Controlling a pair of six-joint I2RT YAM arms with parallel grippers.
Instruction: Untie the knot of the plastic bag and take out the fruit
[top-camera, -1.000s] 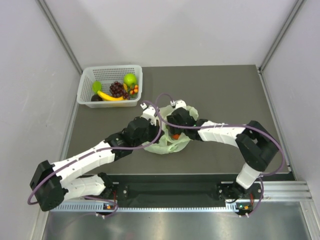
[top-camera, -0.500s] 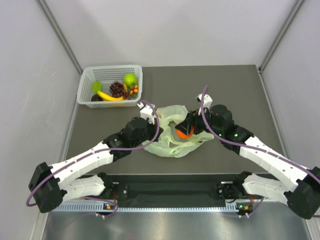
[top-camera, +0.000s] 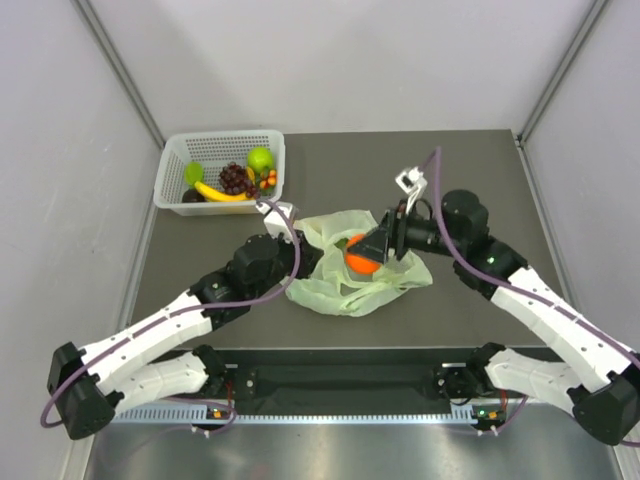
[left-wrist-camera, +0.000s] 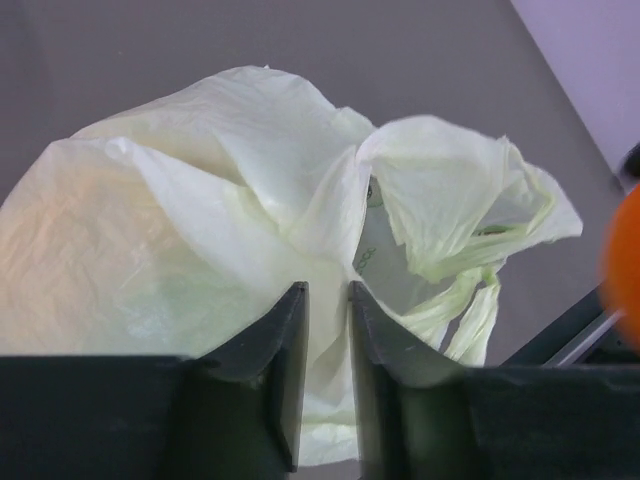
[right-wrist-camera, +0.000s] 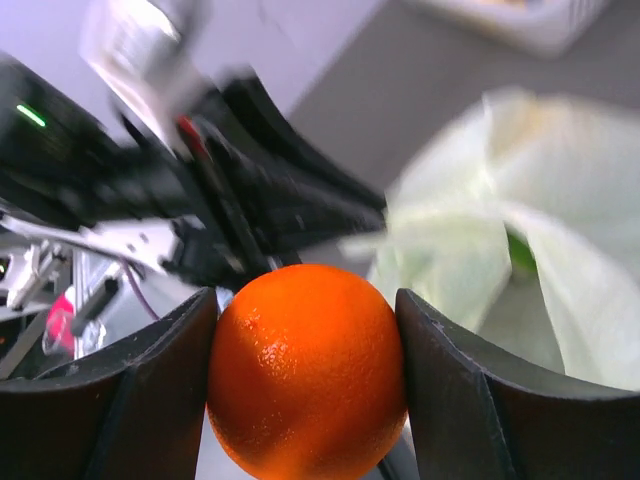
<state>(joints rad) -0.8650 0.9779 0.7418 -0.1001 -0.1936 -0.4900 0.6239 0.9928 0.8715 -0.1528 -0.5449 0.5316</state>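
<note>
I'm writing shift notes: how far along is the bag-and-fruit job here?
Done: the plastic bag lies with its mouth spread open, and fruit sits in the white basket. In hand: the right gripper holds the orange over the bag; the left gripper is at the bag's edge, jaws barely apart. Left: setting the orange down; whether more fruit hides in the bag is unclear.

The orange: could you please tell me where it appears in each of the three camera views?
Top external: the orange sits mid-table in the right gripper, overlapping the plastic bag.
Left wrist: the orange is only a blurred sliver at the right edge.
Right wrist: the orange fills the bottom centre, clamped between both fingers.
Shared landmark: the pale green plastic bag, seen in all three.
</note>
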